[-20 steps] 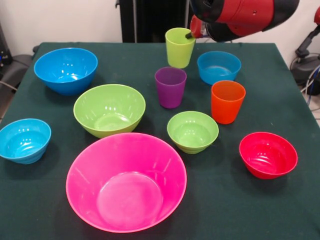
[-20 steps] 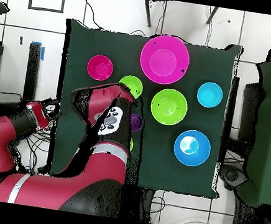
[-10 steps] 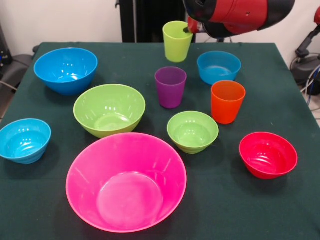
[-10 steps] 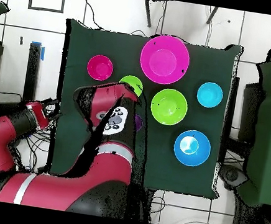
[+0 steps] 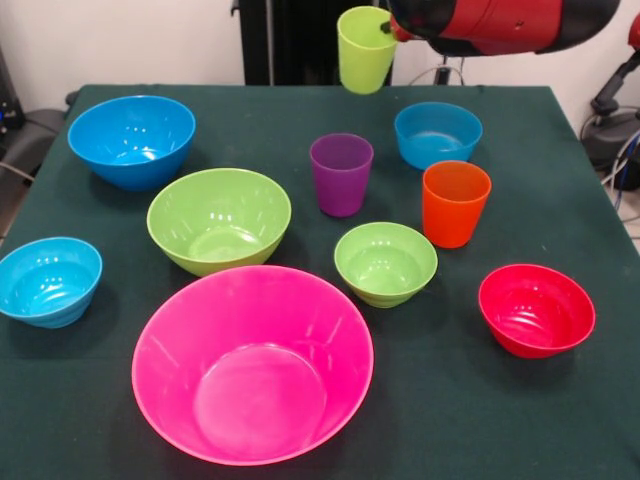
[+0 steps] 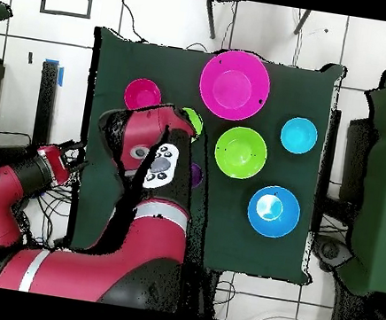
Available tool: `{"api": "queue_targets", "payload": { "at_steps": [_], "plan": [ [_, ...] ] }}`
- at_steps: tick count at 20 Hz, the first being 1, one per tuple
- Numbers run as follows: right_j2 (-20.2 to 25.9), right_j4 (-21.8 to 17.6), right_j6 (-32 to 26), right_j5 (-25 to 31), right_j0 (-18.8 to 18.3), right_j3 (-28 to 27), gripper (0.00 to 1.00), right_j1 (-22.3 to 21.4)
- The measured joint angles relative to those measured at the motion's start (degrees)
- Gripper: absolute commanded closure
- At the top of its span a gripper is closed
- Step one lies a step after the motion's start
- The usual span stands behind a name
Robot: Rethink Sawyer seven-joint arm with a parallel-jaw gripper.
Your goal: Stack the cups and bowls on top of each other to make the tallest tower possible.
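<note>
My gripper is shut on the rim of the lime green cup and holds it in the air above the table's far side. The purple cup and the orange cup stand upright mid-table. The bowls all sit apart, none nested: huge pink at the front, large green, large blue, small green, small red, and two small light-blue. In the overhead view my arm hides the gripper and most of the cups.
The dark green table fills the front view, and its far edge runs just behind the raised cup. A black stand rises behind the table. The overhead view shows the pink bowl and the large green bowl.
The lime green cup has gone from hanging above the table to hanging higher above it, lifted by my gripper. The arm has shifted in the overhead view. The bowls have not moved.
</note>
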Motion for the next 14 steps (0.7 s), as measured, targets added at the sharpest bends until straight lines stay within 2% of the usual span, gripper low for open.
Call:
{"api": "queue_targets", "payload": {
  "at_steps": [5, 14],
  "plan": [
    [1.40, 0.00, 0.00, 3.37, 0.01, -3.19, 1.00, -0.01],
    [3.54, -0.01, 0.00, 3.30, -0.69, -5.32, 1.00, -0.22]
  ]
}}
